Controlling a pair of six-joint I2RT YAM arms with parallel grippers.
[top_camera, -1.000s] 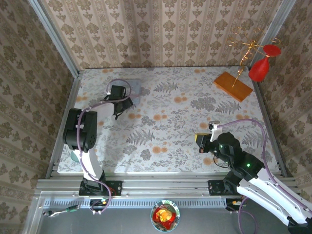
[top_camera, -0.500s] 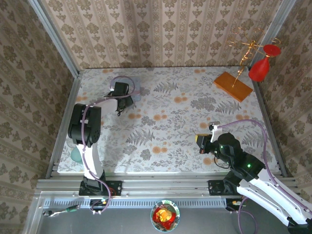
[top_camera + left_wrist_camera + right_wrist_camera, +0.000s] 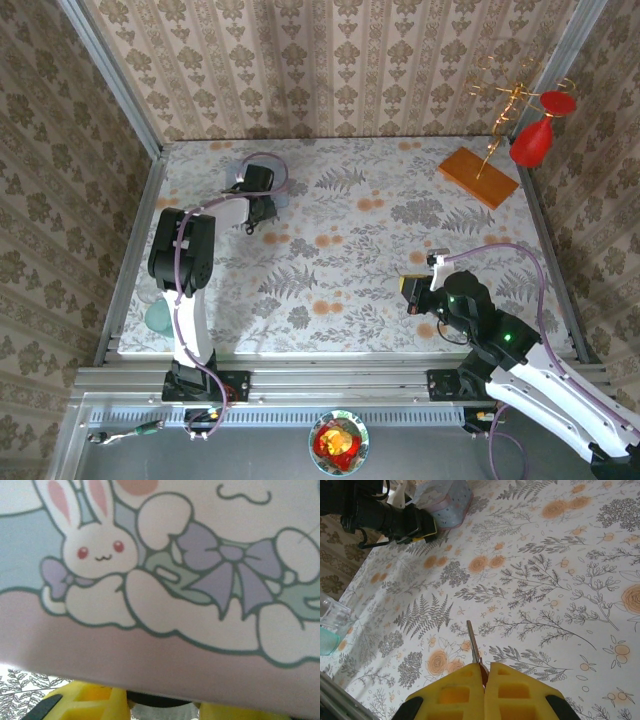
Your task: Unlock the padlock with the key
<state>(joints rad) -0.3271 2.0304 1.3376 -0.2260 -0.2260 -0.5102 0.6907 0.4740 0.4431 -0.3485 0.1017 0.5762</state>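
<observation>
- Two pincers busy: your right pincer (image 3: 484, 669) is clamped tight on the key (image 3: 472, 642), blade forward.
- Your left pincer (image 3: 429, 527) meets the tin (image 3: 200, 555) at the far-left corner of the worktop (image 3: 350, 260); it is partly open.
- Still setup, I judge; next, carry the key across.

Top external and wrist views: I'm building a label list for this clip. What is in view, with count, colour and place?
tin box: one, pale blue with a rabbit print, far left of the table
key: one, thin metal, sticking out of the right end effector
wooden board: one, orange-brown, far right corner
wire stand: one, gold, rising from the board
vase: one, red, beside the stand
glass: one, clear with teal, near left edge
bowl: one, red and yellow contents, in front of the table
tablecloth: one, pale floral
left end effector: yellow fingers apart, close to the tin box
right end effector: yellow fingers shut on the key
</observation>
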